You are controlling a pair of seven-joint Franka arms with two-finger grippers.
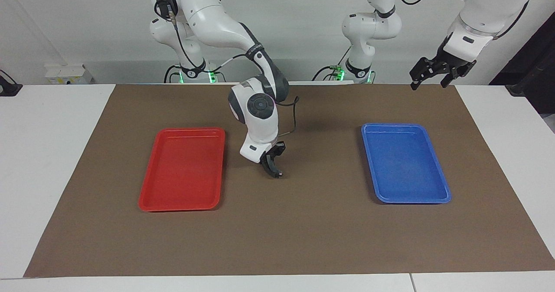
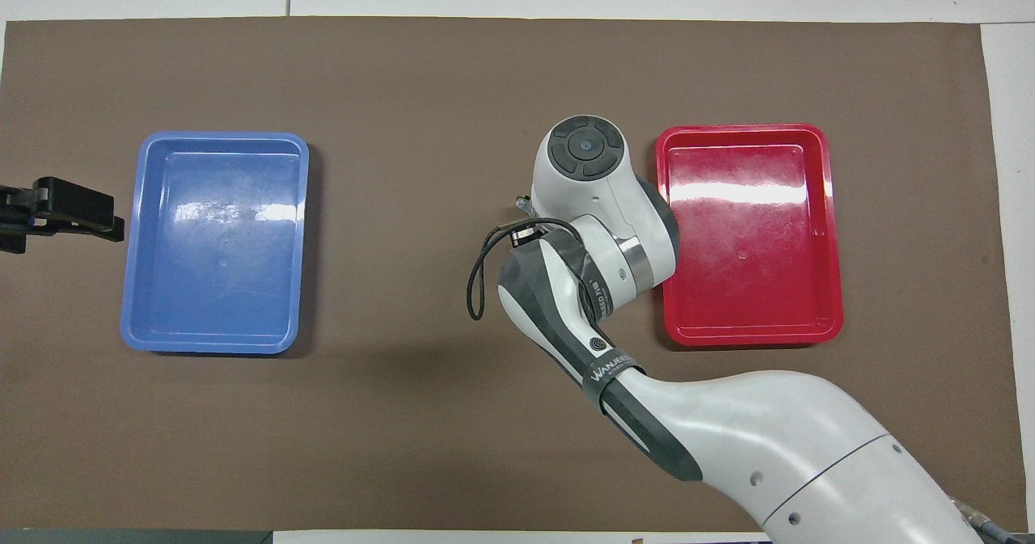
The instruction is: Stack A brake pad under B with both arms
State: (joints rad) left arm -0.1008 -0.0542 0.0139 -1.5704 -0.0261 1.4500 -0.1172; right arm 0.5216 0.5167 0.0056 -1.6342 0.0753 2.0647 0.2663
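Neither the short dark-grey A brake pad nor the long crescent-shaped B pad shows on the mat or in either tray. My right gripper [image 1: 274,169] reaches down to the brown mat [image 1: 303,222] in the middle of the table, beside the red tray [image 1: 184,196]. A small dark curved shape shows at its tip, and I cannot tell what it is. In the overhead view the right arm's wrist [image 2: 584,156] hides the gripper. My left gripper [image 1: 428,83] hangs high over the left arm's end of the mat, open and empty; it also shows in the overhead view [image 2: 101,219].
An empty red tray [image 2: 833,229] lies toward the right arm's end and an empty blue tray [image 1: 442,183] toward the left arm's end. The blue tray also shows in the overhead view [image 2: 133,285]. White table surrounds the mat.
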